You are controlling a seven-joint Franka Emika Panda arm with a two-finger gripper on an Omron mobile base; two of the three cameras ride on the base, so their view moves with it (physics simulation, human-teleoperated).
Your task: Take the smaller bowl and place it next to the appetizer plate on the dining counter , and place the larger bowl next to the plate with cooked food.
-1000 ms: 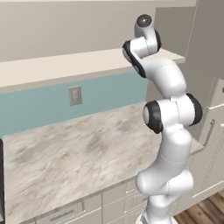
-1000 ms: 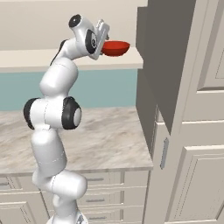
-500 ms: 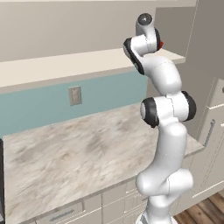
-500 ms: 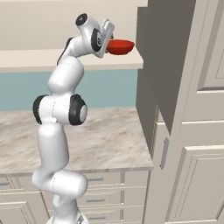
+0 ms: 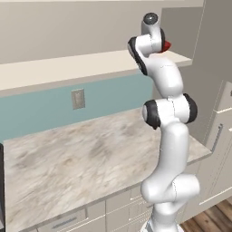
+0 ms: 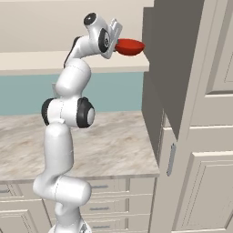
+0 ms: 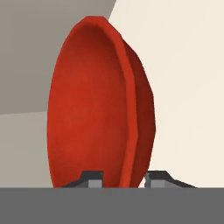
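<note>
Smaller bowl [image 6: 129, 46] sitting high over shelf [image 6: 54, 62], at its right end, beside tall cabinet [image 6: 191, 91]. Pincer [image 7: 119, 179] straddling bowl rim at near edge. Counter [image 6: 113, 145] lying below shelf.

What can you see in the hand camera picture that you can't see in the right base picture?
Hand view alone: the two finger tips straddling the rim of the smaller bowl, one inside, one outside, seen close up.

Right base view alone: the white arm, the marbled counter with drawers, the blue wall, the tall cabinet, and the bowl sitting up at the pale shelf, with the gripper at its edge.

Both: the same red bowl, with the gripper reaching its rim.
</note>
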